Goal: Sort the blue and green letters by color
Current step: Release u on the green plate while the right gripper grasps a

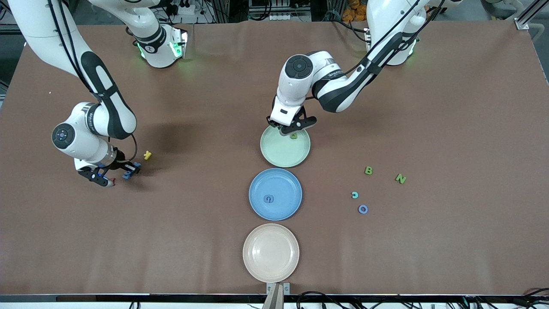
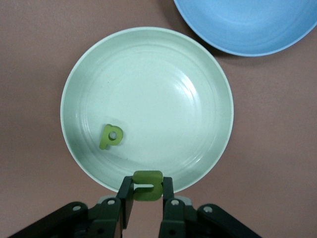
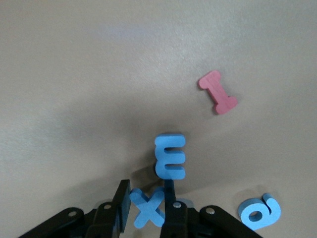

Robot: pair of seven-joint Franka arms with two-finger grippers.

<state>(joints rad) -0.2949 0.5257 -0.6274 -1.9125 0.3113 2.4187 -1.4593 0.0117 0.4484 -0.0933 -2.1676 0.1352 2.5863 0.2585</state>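
Note:
My left gripper (image 1: pixel 288 128) (image 2: pixel 147 181) hangs over the rim of the pale green plate (image 1: pixel 274 154) (image 2: pixel 198 74), shut on a green U (image 2: pixel 147 185). A green P (image 2: pixel 111 136) lies in that plate. A blue G (image 1: pixel 268 198) lies in the blue plate (image 1: pixel 287 184). Toward the right arm's end of the table, my right gripper (image 1: pixel 124 173) (image 3: pixel 146 189) is down and shut on a blue X (image 3: pixel 148 208). Beside it lie a blue E (image 3: pixel 170 156) and a blue a-shaped letter (image 3: pixel 259 212). A green B (image 1: pixel 368 170), a green N (image 1: pixel 401 178) and a blue ring-shaped letter (image 1: pixel 363 209) lie toward the left arm's end.
A beige plate (image 1: pixel 271 252) sits nearest the front camera, in line with the other two plates. A yellow K (image 1: pixel 147 155) and a dark red I (image 3: pixel 218 92) lie near my right gripper. A small teal letter (image 1: pixel 354 195) lies by the blue ring.

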